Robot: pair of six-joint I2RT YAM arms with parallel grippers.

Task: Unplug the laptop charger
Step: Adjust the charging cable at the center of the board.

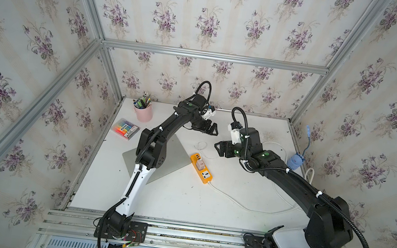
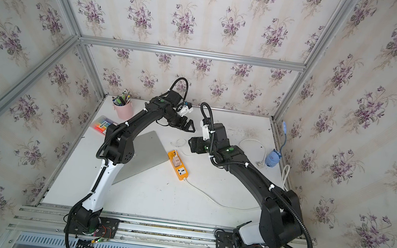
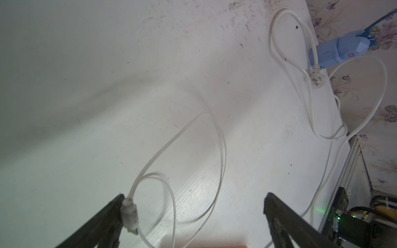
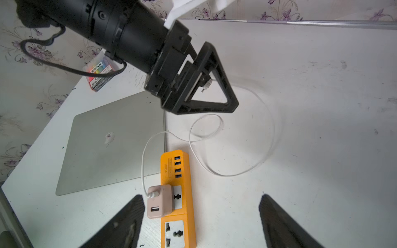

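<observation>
Charger [image 4: 159, 200] sits plugged into the power strip [image 4: 184, 171]
Right gripper [image 4: 201, 196] hangs near it, jaws spread and empty — left gripper [image 3: 194, 195] spread too, cable [image 3: 221, 139] end against one finger.

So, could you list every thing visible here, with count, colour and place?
table: 1, white
power strip: 1, orange, table middle
laptop charger: 1, pinkish-beige, plugged into the power strip
laptop: 1, silver, closed, left of the strip
thin cable: 1, white, looped behind the strip
thick cord: 1, white, towards the right edge
pen cup: 1, pink, back left corner
marker pack: 1, multicoloured, near the cup
small gadget: 1, blue, right edge
left gripper: 1, black, open, above the thin cable
right gripper: 1, black, open, near the charger
</observation>
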